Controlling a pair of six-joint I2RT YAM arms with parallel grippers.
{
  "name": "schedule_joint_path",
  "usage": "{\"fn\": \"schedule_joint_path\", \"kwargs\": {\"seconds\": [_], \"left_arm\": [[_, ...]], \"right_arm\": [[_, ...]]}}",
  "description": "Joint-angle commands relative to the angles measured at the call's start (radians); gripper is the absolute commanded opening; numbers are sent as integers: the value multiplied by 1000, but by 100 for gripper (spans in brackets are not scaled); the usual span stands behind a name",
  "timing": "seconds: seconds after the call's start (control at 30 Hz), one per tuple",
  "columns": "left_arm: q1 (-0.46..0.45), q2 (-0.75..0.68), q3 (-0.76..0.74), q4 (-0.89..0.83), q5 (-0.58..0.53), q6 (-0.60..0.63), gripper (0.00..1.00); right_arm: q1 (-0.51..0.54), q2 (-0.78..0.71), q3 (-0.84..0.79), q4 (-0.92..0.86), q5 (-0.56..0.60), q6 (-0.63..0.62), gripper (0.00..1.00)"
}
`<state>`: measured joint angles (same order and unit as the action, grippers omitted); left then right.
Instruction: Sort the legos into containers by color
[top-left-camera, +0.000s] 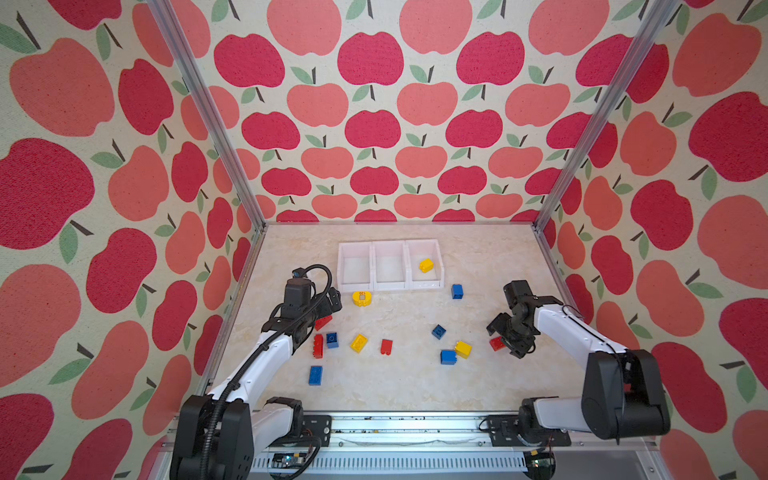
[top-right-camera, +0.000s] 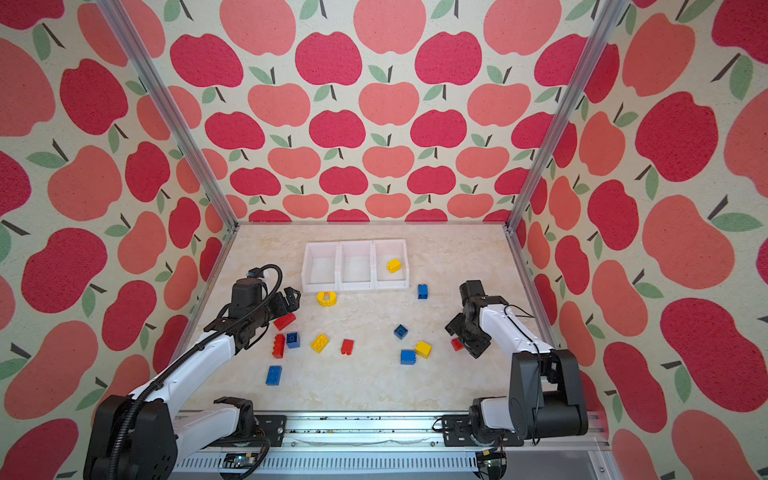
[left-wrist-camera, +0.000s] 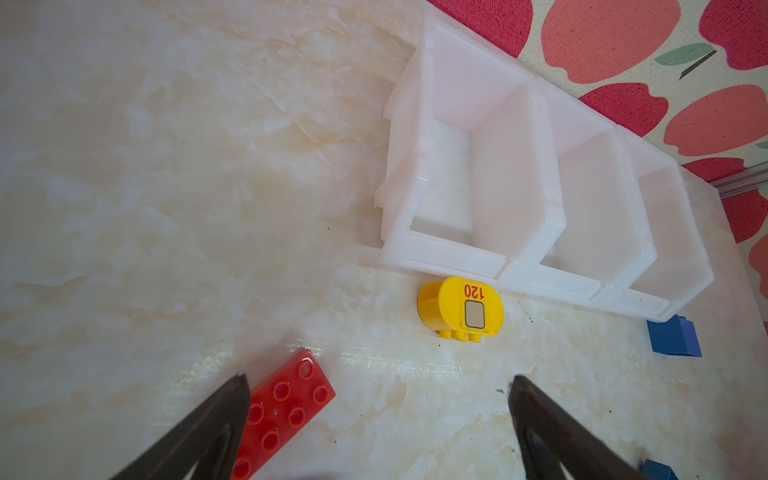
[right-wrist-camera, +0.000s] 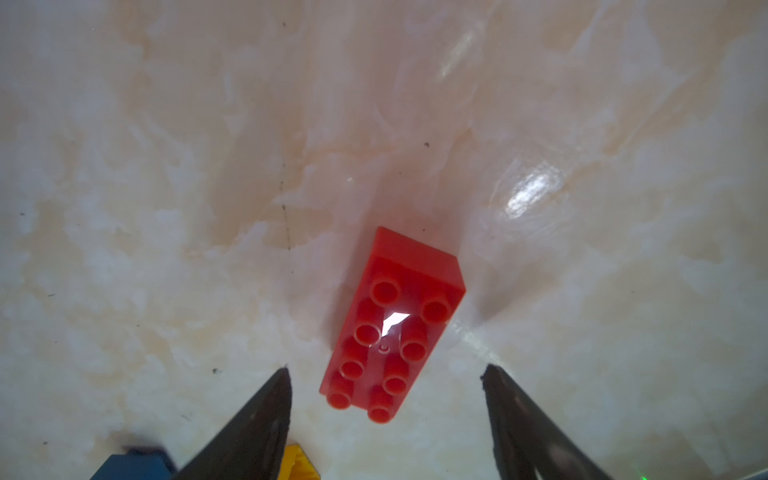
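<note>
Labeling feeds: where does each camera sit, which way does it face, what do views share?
Top views: high over the near edge, looking down at table, bins, left arm, right arm.
Left wrist: on left arm, facing bins, yellow piece; left gripper shows.
Right wrist: on right arm, facing red brick; right gripper shows.
Shared: bins, in left wrist and top views.

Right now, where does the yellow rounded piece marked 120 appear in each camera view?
Both top views: the yellow rounded piece lies on the table, just before the left end of the white containers.
Left wrist view: near the middle of the picture, close before the containers' front wall.
Right wrist view: not in it.
Shared landmark: the white containers, seen in every view but the right wrist.
</note>
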<state>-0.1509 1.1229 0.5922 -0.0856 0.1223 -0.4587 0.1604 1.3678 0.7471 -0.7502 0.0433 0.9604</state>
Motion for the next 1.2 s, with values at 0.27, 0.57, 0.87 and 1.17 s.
{"fn": "schedule_joint_path", "kwargs": {"seconds": [0.27, 0.57, 0.87, 1.17], "left_arm": [[8, -18, -3, -25, 11, 0, 99], [12, -14, 11, -34, 15, 8, 99], [11, -21, 9, -39, 19, 0, 99], [13, -24, 6, -34, 20, -4, 99]], "right_arm": [[-20, 41, -48, 84, 0, 14, 57], [-19, 33, -87, 111, -8, 17, 39], [-12, 4, -68, 90, 14, -10, 25], [44, -16, -3, 40, 64, -36, 22]]}}
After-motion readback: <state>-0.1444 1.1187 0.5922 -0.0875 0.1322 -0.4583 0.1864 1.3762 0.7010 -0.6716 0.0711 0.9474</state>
